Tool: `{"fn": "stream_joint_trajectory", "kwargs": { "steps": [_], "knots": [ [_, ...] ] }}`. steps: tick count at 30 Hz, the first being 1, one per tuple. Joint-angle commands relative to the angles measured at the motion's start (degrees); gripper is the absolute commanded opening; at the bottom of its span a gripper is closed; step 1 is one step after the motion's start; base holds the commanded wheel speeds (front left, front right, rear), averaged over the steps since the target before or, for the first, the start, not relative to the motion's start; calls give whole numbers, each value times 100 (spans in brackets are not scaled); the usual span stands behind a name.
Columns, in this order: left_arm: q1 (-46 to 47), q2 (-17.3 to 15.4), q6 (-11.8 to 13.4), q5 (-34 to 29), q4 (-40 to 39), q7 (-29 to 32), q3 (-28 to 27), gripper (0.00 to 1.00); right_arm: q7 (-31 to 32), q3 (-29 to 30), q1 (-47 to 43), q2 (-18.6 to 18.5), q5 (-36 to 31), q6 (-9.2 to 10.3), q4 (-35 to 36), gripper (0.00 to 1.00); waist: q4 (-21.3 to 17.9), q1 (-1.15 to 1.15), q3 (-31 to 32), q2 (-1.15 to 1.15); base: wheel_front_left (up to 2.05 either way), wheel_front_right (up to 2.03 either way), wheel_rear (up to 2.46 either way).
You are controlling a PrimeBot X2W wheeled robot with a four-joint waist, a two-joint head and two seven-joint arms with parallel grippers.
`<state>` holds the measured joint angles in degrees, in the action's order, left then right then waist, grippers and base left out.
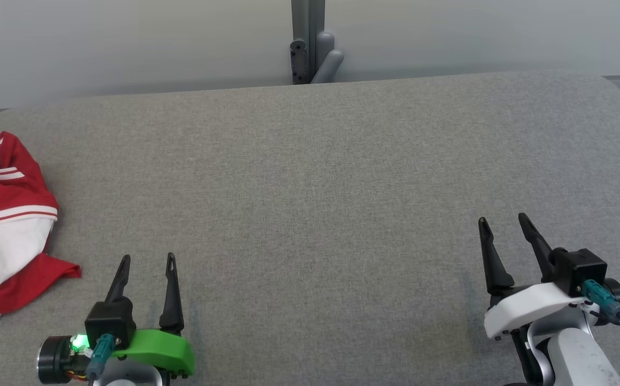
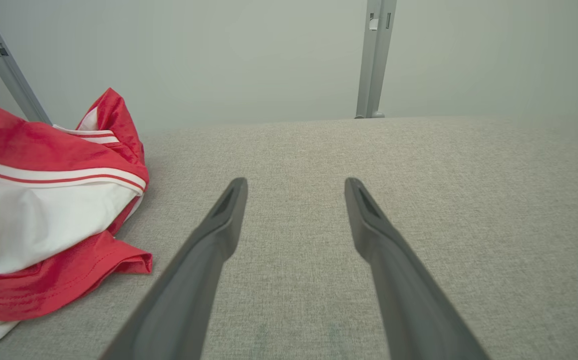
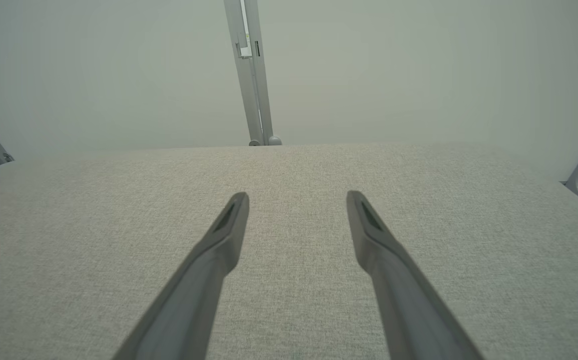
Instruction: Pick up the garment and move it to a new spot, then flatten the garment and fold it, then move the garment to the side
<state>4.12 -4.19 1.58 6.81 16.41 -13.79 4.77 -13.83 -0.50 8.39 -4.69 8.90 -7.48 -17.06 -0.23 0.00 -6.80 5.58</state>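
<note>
Garment (image 1: 4,225), red and white, is found crumpled at the left edge of the grey fabric worktop (image 1: 310,177). The left tool (image 1: 148,257) is positioned near it, clear of the cloth, with its fingers spread wide and nothing held. The right tool (image 1: 502,218) is located well apart at the right, likewise spread wide and empty.
</note>
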Motion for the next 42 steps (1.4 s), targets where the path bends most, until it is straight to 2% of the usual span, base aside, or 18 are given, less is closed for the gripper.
{"fn": "stream_joint_trajectory", "kwargs": {
  "steps": [1,10,16,20,23,29,30,32,37,42],
  "knots": [
    [-72,20,7,-158,-7,-61,-29,100,-60,39,-86,-10,-175,-2,27,100,2,0,-6,0,0,0,0],
    [-109,55,-30,-449,-34,-140,-114,100,-140,150,-139,20,-495,-1,70,100,37,0,-39,0,0,0,0],
    [-117,81,-57,-380,-38,-144,-224,100,-140,165,-152,-6,-505,-1,135,100,335,0,-72,0,0,0,0],
    [-140,101,-76,-335,-42,-145,-283,100,-139,85,-145,-12,-476,-1,184,100,744,0,-121,0,0,0,0],
    [-129,110,-117,-264,-11,-144,-339,100,-139,32,-160,-12,-427,-1,188,100,1194,0,-136,0,0,0,0],
    [-225,122,-251,-167,99,-144,-561,100,-140,-237,-173,6,-308,-1,180,100,2295,0,-124,0,0,0,0],
    [-281,121,-263,-183,134,-144,-643,100,-139,-281,-163,16,-267,-1,154,100,2678,0,-120,0,0,0,0],
    [-339,125,-283,-160,168,-144,-749,100,-139,-356,-143,34,-262,-1,127,100,3023,0,-122,0,0,0,0],
    [-600,127,-97,7,-15,-144,-1211,100,-140,-963,301,-22,-173,2,-82,100,3187,0,-376,0,0,0,0],
    [-756,126,-144,292,-78,-144,-1353,100,-139,-1286,619,-50,16,2,-280,100,3221,0,-428,0,0,0,0]
  ]
}}
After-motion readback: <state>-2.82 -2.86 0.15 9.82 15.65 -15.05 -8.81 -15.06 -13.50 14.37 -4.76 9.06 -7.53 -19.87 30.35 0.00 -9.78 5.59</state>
